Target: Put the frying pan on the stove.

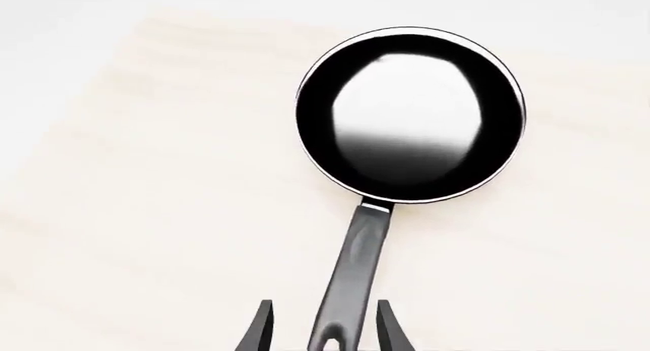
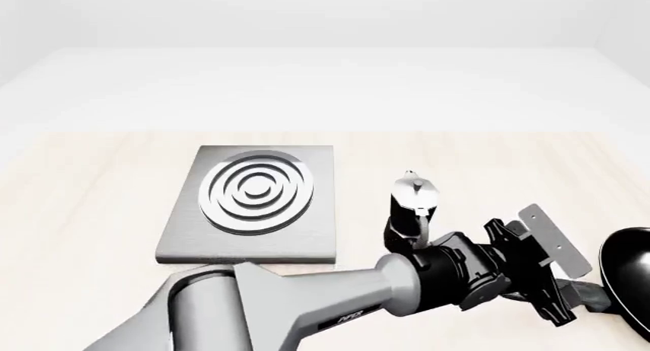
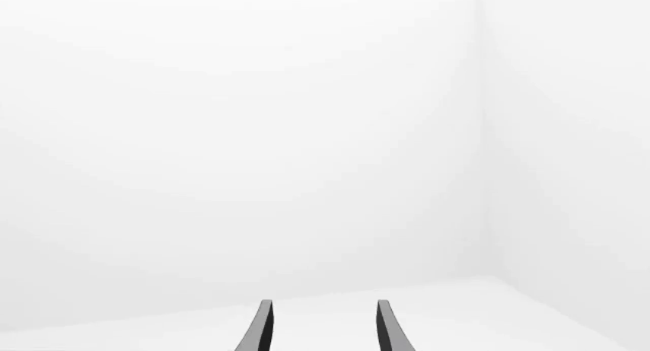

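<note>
Grasp step, not yet closed. Left hand (image 1: 323,328) straddles the pan (image 1: 410,115) handle near its holed end, fingers apart, a gap on each side of the handle, no contact visible. Pan on the tabletop (image 1: 152,214), upright, shiny inside facing up, handle pointing back toward the left hand. In front view, pan (image 2: 629,279) at the far right edge, mostly cut off by the frame; left arm reaches across from the left, wrist hiding the handle.

Stove (image 2: 254,206) flat on the tabletop, left of centre, burner rings bare, well apart from the pan. Moka pot (image 2: 412,202) upright between stove and pan, just behind the left arm's wrist.

Right hand (image 3: 323,328) apart too, holding nothing, aimed at blank white wall; not seen in front view.

Progress judged early: pan not lifted, stove untouched.

Next move likely calls for: closing the left fingers squarely on the handle, lifting clear of the tabletop, carrying leftward to the stove, setting the pan body over the rings. Grip near the handle's end probably means a long lever, so the pan may droop or twist; firm clamp and level wrist needed. Path back passes the moka pot, so enough height or a route in front of it to avoid knocking it over.
</note>
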